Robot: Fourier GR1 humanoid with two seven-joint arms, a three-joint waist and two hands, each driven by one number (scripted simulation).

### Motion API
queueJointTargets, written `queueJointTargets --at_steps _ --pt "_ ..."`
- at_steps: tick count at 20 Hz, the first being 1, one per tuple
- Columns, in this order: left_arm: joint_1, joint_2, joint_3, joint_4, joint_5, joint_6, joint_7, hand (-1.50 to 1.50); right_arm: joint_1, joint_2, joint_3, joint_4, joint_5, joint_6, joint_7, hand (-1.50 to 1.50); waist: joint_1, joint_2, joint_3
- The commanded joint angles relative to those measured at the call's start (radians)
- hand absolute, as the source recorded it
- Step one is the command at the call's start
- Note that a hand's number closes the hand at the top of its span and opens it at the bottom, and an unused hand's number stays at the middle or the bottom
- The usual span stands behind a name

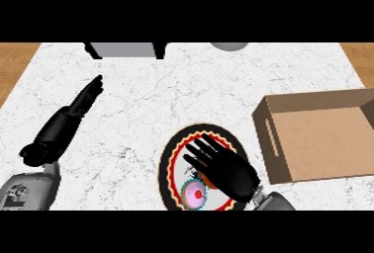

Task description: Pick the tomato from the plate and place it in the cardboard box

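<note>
The plate (168,159) with a red, yellow and black patterned rim lies near the counter's front edge. My right hand (228,170) hovers over it with straight, spread fingers pointing to the far left. Only a small orange-red sliver of the tomato (207,181) shows beneath the palm's left edge; the remainder is hidden. The open cardboard box (321,136) stands just right of the plate, nothing visible inside. My left hand (73,111) rests at the far left, fingers straight and pointing away from me.
A pink disc with a teal ring (194,194) shows on the plate's near part. A grey block (125,49) and a grey round object (230,46) sit at the counter's far edge. Wood flooring borders the white marble counter (146,99) on both sides.
</note>
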Motion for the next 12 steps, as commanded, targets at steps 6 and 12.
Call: queueJointTargets --at_steps 6,12 --pt "0.012 0.002 0.021 -0.040 0.005 -0.030 0.017 0.00 -0.066 0.032 0.005 0.101 0.021 -0.167 -0.139 1.50 0.003 0.000 0.000" --pt "-0.014 0.013 0.052 -0.003 0.026 -0.060 0.021 0.00 -0.005 0.039 0.016 0.094 0.039 -0.318 -0.174 1.50 -0.001 0.000 0.000"
